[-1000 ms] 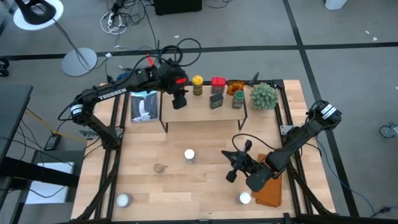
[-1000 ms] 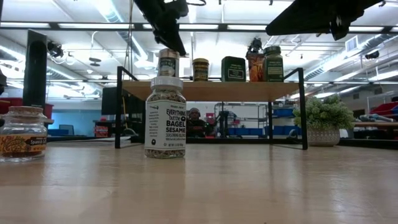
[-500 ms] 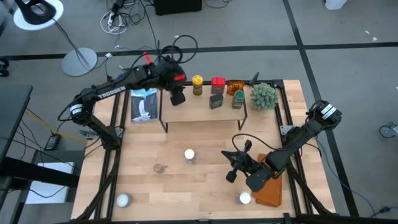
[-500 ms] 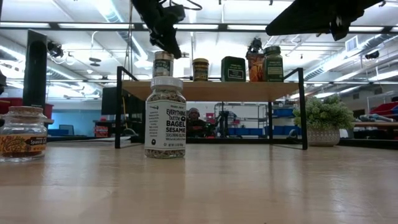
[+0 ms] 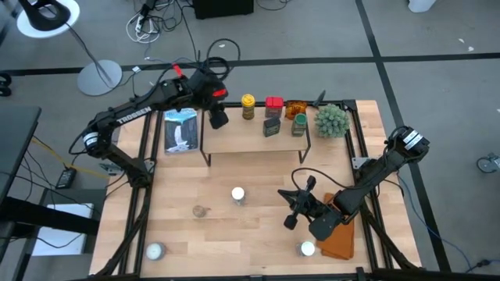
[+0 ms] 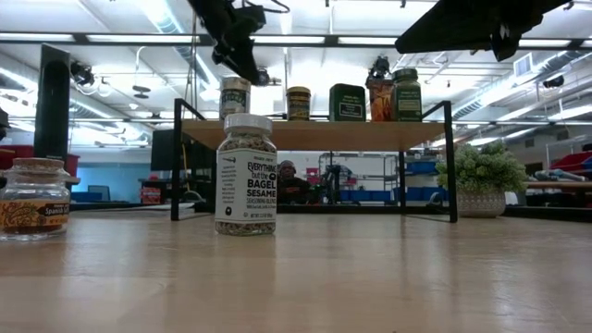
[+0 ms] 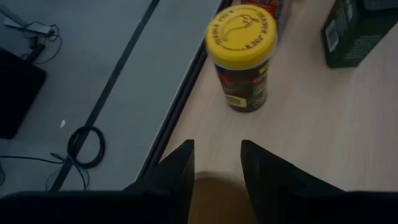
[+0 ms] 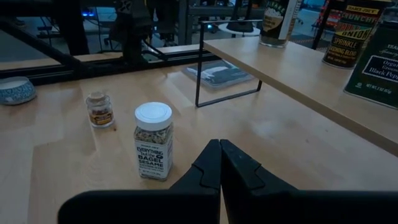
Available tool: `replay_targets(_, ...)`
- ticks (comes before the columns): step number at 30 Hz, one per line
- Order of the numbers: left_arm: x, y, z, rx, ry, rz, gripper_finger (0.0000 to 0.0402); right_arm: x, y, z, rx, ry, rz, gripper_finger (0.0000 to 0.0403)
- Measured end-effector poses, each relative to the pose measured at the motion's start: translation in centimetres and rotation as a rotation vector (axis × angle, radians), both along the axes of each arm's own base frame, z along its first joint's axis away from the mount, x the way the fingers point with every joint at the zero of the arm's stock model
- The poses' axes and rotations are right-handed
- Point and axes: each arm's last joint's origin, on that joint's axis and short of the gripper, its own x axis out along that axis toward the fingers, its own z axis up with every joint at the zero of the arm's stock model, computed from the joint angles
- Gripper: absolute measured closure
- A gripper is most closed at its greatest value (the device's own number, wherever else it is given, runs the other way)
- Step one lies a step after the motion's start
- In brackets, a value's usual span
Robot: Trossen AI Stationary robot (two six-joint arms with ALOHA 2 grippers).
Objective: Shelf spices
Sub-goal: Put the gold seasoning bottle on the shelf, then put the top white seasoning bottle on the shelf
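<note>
Roughly two-thirds done, judging by the count.

Spices on the shelf [image 5: 242,136], six:
- brown-lidded jar [image 6: 235,97], one; stands upright at the shelf's end, held in the left gripper's fingers.
- yellow-lidded jar [image 5: 248,101], one; just ahead of the left gripper along the shelf's back edge.
- red box [image 5: 273,104], one; beyond the yellow-lidded jar.
- dark tin [image 5: 271,126], one; in front of the red box.
- orange jar [image 5: 295,108], one; farther along, away from the left gripper.
- green-lidded jar [image 5: 299,125], one; farthest from the left gripper.

Spices left on the table, three:
- white-lidded sesame jar [image 5: 237,195], one; upright, just ahead of the right gripper [image 5: 293,204].
- small brown jar [image 5: 200,211], one; beyond the sesame jar from the right gripper.
- white-topped jar [image 5: 308,249], one; behind the right gripper, touching or just beside the orange cloth [image 5: 337,242]; too small to identify further.

Grippers, two:
- left: fingers parted, holds the brown-lidded jar; hangs over the shelf's end.
- right: fingers pressed together, empty; waits low over the table, well apart from the shelf.

Not for shelving: pale patterned bowl, one; green plant [image 5: 331,119], one.
</note>
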Motion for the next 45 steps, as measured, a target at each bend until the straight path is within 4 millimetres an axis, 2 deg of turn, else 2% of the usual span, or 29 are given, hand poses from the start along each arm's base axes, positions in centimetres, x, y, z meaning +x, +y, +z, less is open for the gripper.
replay_targets(5, -0.7, -0.4, 0.8, 0.01, -0.022, 0.002, 0.0266, 0.0, 0.0, 0.0, 0.001, 0.0, 0.0, 0.0402)
replay_targets(10, -2.2, -1.3, 2.4, 0.02, -0.087, 0.002, 0.0266, 0.0, 0.0, 0.0, 0.001, -0.001, 0.001, 0.0402)
replay_targets(16, -5.2, -4.5, 5.1, 0.004, -0.226, -0.049, 0.0266, -0.1, 0.3, 0.1, 0.016, -0.017, 0.008, 0.0402)
replay_targets(19, -7.2, -6.6, 5.3, 0.01, -0.289, -0.06, 0.0266, 0.0, 0.3, 0.2, 0.023, -0.023, 0.011, 0.0402)
replay_targets(24, -10.9, -10.5, 3.5, -0.012, -0.456, -0.097, 0.0266, 0.5, 0.6, 0.8, 0.078, -0.005, 0.079, 0.0402)
replay_targets(30, -13.9, -13.8, -0.4, -0.067, -0.605, -0.166, 0.0266, 2.6, 0.1, 3.1, 0.093, 0.067, 0.202, 0.0402)
replay_targets(33, -14.3, -15.0, -2.1, -0.099, -0.598, -0.187, 0.0266, 3.9, -0.6, 5.0, 0.101, 0.146, 0.258, 0.0403)
replay_targets(38, -14.0, -17.0, -4.2, -0.097, -0.581, -0.234, 0.0266, 5.6, -3.2, 8.4, 0.145, 0.299, 0.289, 0.0403)
replay_targets(45, -14.4, -18.7, -6.4, -0.054, -0.588, -0.199, 0.0266, 7.4, -6.7, 12.7, 0.09, 0.376, 0.401, 0.0403)
